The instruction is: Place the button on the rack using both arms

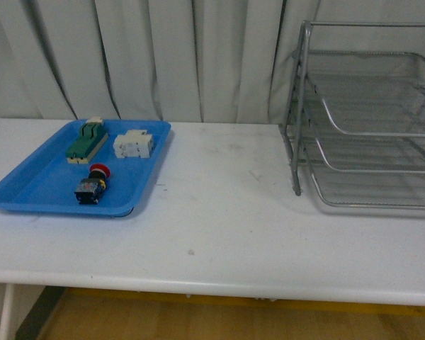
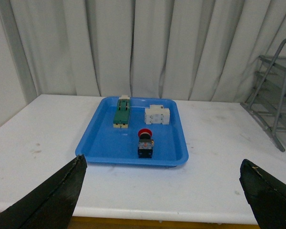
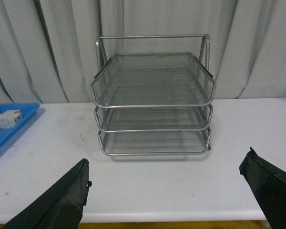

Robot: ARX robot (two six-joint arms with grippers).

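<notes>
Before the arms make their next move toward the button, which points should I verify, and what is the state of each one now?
1. The button lies in the blue tray, apart from the white block: ok.
2. The left tool is open and faces the button: ok.
3. The right tool is open and holds nothing: ok.
4. The rack stands upright, nothing on its shelves: ok.
5. Grip on the button: not ok, no tool touches it.
6. Reach to the button: cannot tell.

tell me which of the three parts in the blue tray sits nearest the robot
The button, red cap on a black body. It lies by the near edge of the blue tray; the green-and-beige block and white block sit behind it.
</notes>
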